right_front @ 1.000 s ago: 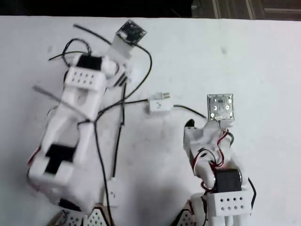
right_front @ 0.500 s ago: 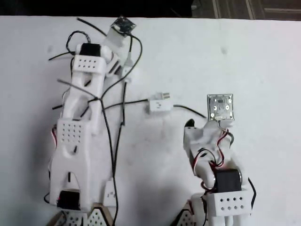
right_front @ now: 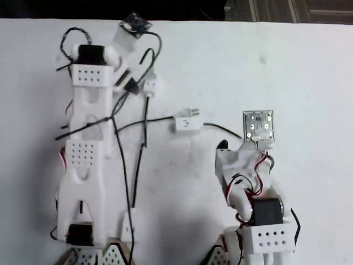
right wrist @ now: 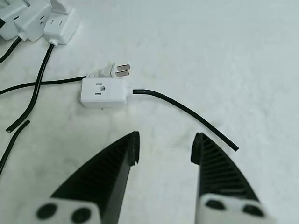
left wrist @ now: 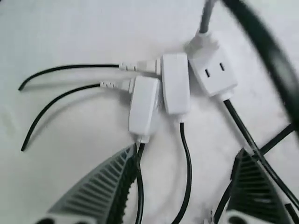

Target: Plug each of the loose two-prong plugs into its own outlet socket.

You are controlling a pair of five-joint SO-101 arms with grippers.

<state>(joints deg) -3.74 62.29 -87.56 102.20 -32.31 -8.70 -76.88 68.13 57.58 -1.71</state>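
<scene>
Right wrist view gives me the cleanest look. A loose two-prong plug (right wrist: 113, 71), with a white moulded body and two flat bright metal blades, lies flat on the table just beside the far edge of a white rectangular outlet socket (right wrist: 103, 92). Its blades point off to the side, not into the slots. A glossy black cord (right wrist: 187, 112) leaves the socket's end and curves across the table to a bare cut tip. My right gripper (right wrist: 166, 140) hangs near the socket with its dark ribbed wedge fingers apart and nothing between them.

In the left wrist view I see a slotted socket (left wrist: 212, 70) with rounded corners and two narrow slots facing up. Two smooth white blocks (left wrist: 175, 84) lie side by side, touching, next to it. Thin black leads (left wrist: 70, 69) with ribbed white ends meet the blocks' far ends, and I cannot tell whether they are seated. The left gripper (left wrist: 187, 151) stands apart too, its grey ridged fingers on either side of the trailing cords.

From the high view, the left arm (right_front: 83, 160) stretches towards the far edge of the matte, faintly grainy white table (right_front: 309, 66).
</scene>
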